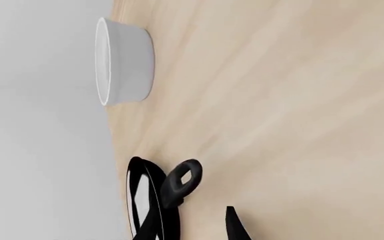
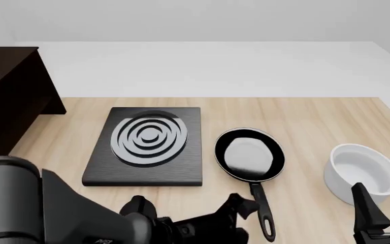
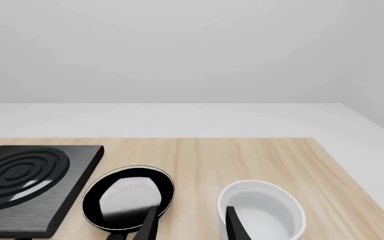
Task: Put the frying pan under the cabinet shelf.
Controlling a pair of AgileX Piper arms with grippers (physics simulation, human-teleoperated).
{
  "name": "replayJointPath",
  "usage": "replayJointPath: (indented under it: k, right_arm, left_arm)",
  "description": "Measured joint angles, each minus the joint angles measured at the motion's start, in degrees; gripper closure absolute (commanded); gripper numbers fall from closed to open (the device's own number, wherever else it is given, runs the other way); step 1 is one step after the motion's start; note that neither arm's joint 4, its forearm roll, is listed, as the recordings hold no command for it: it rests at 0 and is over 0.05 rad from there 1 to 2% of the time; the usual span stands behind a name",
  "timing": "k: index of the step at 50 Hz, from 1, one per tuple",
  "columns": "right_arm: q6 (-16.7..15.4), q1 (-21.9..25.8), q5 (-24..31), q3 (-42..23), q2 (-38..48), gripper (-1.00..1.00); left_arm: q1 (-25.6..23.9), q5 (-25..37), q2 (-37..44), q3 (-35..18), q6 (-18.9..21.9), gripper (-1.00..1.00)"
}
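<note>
Left claw (image 2: 239, 208) beside pan handle (image 2: 263, 208)

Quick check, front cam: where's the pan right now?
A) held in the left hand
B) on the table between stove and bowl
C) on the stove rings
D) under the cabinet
B: the pan sits flat on the table, right of the stove and left of the bowl, with its handle pointing back toward the arms. The cabinet is far off at the left edge.
</note>
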Motion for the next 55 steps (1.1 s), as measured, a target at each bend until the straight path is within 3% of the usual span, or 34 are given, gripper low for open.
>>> replayJointPath:
  k: [34, 55]
  right_arm:
    - [0.0, 0.0, 0.0, 0.0, 0.0, -1.0]
    - [0.0, 0.0, 0.0, 0.0, 0.0, -1.0]
  left_arm:
    - [1.0, 4.0, 3.7, -6.6, -0.1, -1.0]
    - [0.8, 6.2, 4.4, -8.5, 2.2, -1.0]
